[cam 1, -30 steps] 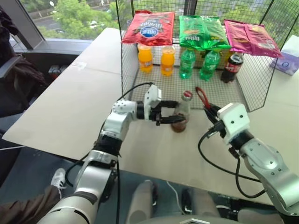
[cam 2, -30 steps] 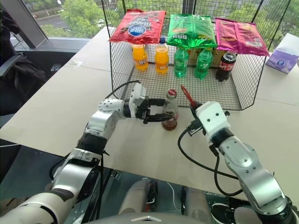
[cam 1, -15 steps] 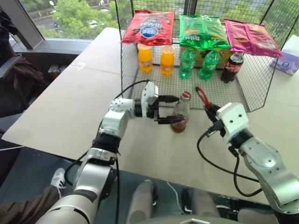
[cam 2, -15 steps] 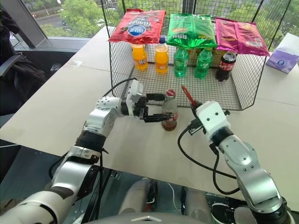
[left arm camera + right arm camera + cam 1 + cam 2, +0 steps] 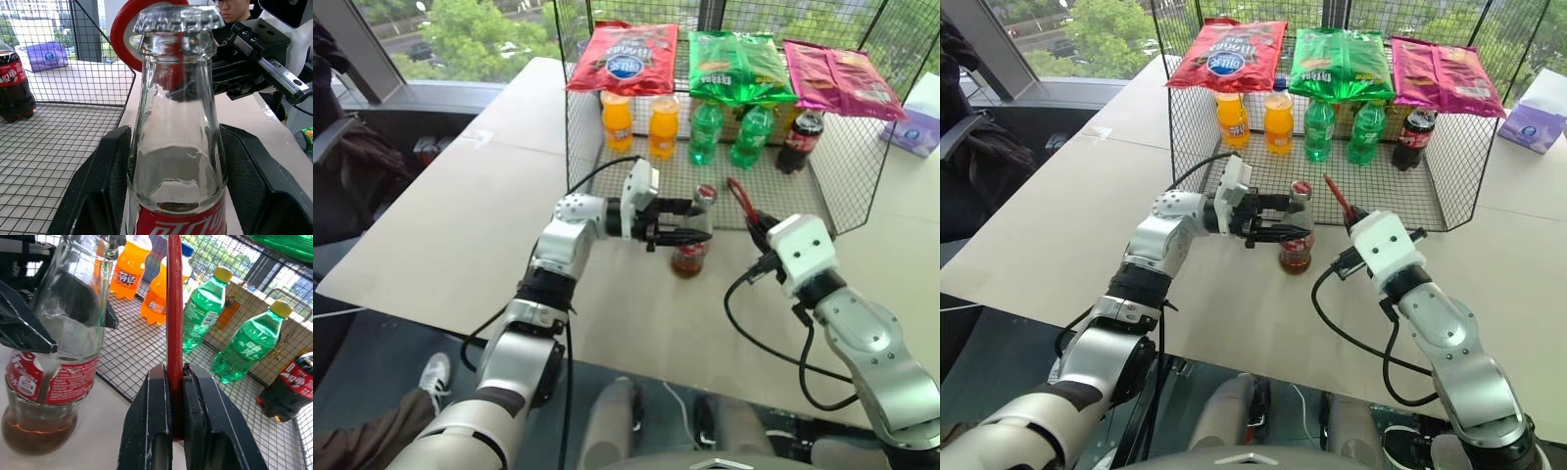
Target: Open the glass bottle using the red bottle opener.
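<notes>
Left jaws flank glass bottle [image 5: 177, 147] | right jaws clamp red bottle opener [image 5: 174, 308]

One glass bottle [image 5: 692, 235] stands on the desk [image 5: 460, 225] just in front of the wire cage [image 5: 832, 186], and one red bottle opener [image 5: 740, 204] is beside it. Inside the cage, along its back wall, are five plastic bottles: two orange [image 5: 618, 120] [image 5: 664, 125], two green [image 5: 706, 131] [image 5: 751, 135] and one dark cola bottle [image 5: 799, 140]. Three snack bags lie on top of the cage: one red [image 5: 625, 57], one green [image 5: 736, 67], one pink [image 5: 837, 76].
</notes>
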Tool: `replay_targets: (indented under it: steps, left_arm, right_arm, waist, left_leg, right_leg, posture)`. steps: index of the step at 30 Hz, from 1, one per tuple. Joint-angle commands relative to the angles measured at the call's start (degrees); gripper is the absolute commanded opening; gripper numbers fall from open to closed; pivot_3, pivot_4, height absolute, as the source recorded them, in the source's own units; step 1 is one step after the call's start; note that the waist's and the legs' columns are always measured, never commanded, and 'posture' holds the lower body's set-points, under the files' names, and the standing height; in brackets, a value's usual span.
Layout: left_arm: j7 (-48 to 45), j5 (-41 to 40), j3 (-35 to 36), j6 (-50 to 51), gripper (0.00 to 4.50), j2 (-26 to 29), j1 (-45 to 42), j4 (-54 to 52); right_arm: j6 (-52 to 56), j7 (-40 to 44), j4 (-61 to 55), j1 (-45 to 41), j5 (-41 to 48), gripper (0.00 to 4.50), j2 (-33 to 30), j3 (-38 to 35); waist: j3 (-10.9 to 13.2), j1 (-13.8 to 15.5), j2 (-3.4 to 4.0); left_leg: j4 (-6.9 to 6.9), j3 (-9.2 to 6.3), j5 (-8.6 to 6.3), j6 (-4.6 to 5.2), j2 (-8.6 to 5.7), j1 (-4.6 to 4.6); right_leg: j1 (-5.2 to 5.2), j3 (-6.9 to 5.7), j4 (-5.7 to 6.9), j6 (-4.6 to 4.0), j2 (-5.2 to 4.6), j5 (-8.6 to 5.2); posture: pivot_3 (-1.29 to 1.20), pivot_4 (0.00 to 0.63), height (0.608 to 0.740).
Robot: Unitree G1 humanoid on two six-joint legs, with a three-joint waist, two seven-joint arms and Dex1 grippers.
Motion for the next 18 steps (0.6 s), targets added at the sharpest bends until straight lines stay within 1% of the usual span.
replay_targets:
  steps: [1, 3, 10, 13, 18]
  left_arm:
    - [-1.24, -0.63, -0.42, 0.58, 2.21, 0.25, -1.23, -2.47]
    - [-1.33, -0.67, -0.37, 0.77, 2.21, 0.36, -1.22, -2.67]
    - [-1.16, -0.99, -0.30, 2.27, 2.21, 0.92, -0.96, -4.46]
    - [-1.18, -1.14, -0.26, 2.87, 2.21, 1.20, -1.06, -4.98]
    - [-1.01, -1.21, -0.24, 3.76, 2.21, 1.48, -1.23, -5.65]
  right_arm:
    - [-5.33, -0.26, -0.74, -0.36, -5.97, 0.00, -0.63, 2.33]
    - [-6.82, -0.29, -0.09, -0.46, -8.06, 0.00, -0.23, 3.26]
    - [-14.69, -0.66, 5.05, -0.95, -20.70, 0.00, -0.32, 9.98]
    - [-17.94, -2.11, 7.98, -1.53, -25.03, 0.00, 1.35, 12.25]
    - [-23.44, -4.51, 12.51, -2.01, -31.92, 0.00, 3.32, 13.96]
  waist:
    - [0.00, -0.02, 0.00]
    - [0.00, -0.02, 0.00]
    - [0.00, -0.04, 0.00]
    - [0.00, -0.06, 0.00]
    - [0.00, -0.03, 0.00]
  left_leg:
    - [0.00, 0.00, 0.00, 0.00, 0.00, 0.00]
    - [-0.01, 0.00, 0.00, -0.01, 0.00, 0.00]
    - [-0.01, 0.01, 0.02, -0.04, 0.00, 0.00]
    - [0.00, 0.02, 0.07, -0.12, 0.00, 0.00]
    - [0.00, 0.03, 0.15, -0.25, 0.00, 0.00]
  right_leg:
    - [0.00, 0.00, 0.00, 0.00, 0.00, -0.01]
    - [-0.01, 0.00, 0.00, 0.01, 0.00, 0.00]
    - [-0.01, 0.00, 0.00, 0.09, 0.01, -0.05]
    - [-0.01, 0.01, 0.00, 0.12, 0.03, -0.08]
    - [-0.01, 0.02, 0.00, 0.11, 0.03, -0.07]
  posture:
    - [0.00, 0.150, 0.740]
    - [0.00, 0.150, 0.740]
    - [0.00, 0.150, 0.740]
    - [0.00, 0.150, 0.740]
    - [0.00, 0.150, 0.740]
